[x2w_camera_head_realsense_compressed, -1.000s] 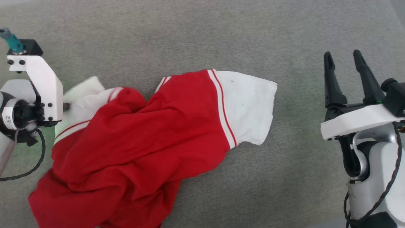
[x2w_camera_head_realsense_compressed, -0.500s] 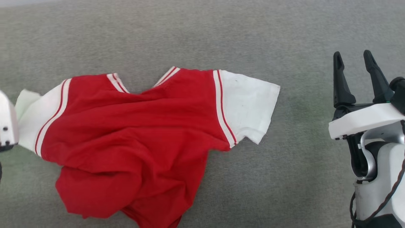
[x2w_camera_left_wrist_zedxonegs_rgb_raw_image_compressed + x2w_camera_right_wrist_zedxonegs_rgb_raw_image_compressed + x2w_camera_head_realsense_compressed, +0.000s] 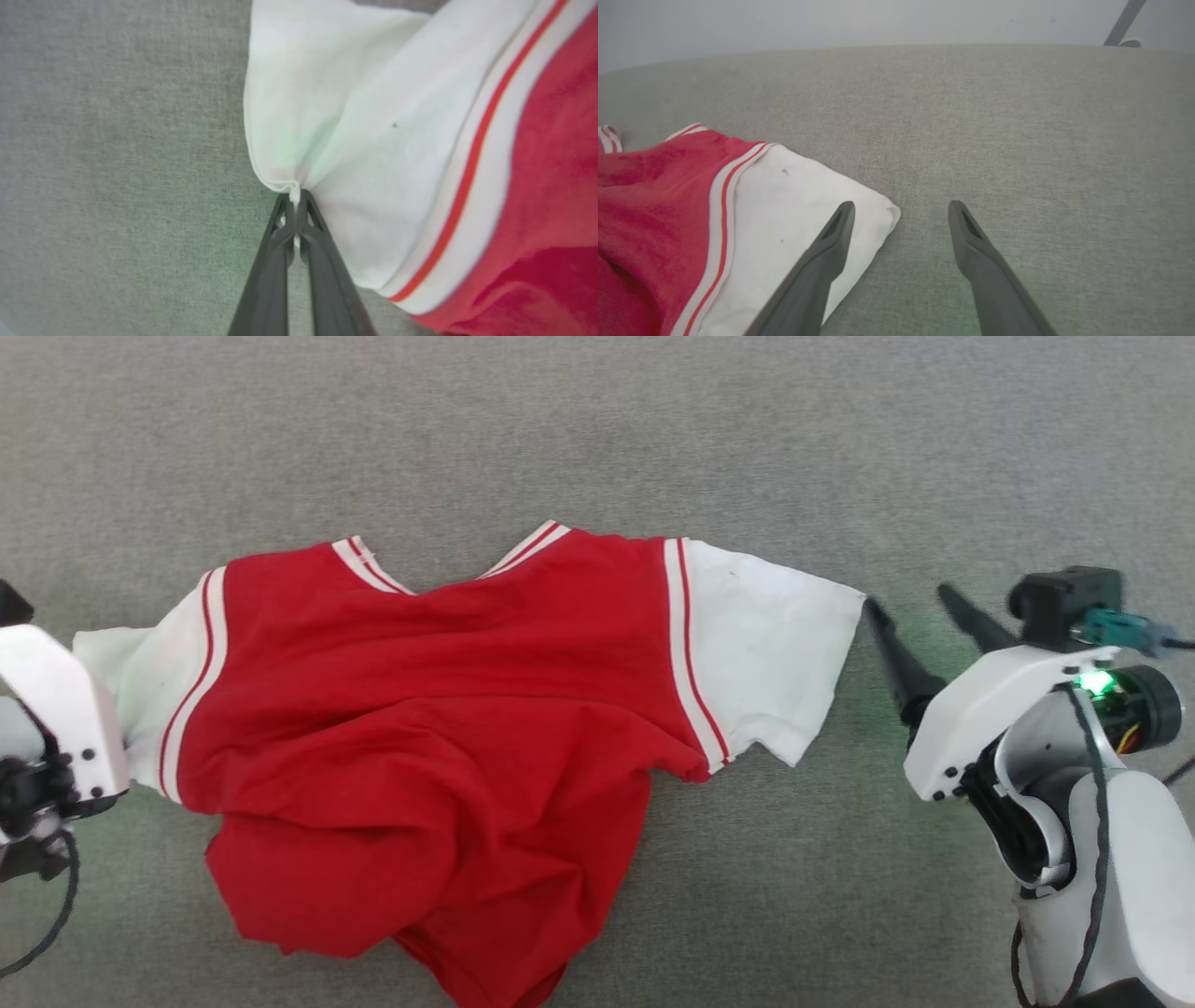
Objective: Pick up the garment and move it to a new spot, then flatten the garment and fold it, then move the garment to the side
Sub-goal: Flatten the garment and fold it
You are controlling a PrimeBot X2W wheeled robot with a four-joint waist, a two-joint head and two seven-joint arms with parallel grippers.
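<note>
The garment [image 3: 439, 728], lying crumpled on the grey mat [image 3: 597, 448], is judged to be at the flattening step: one white sleeve is pinched tight by the left gripper [image 3: 294, 198], and the other should next be grabbed by the right gripper [image 3: 901, 207], held wide apart just beside it.

garment [image 3: 448, 709] red, sleeves white, red-striped trim; specks perhaps

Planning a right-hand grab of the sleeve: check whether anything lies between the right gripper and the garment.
Nothing visible does. The open right gripper sits just off the white sleeve end of the garment, with only bare grey surface between.
</note>
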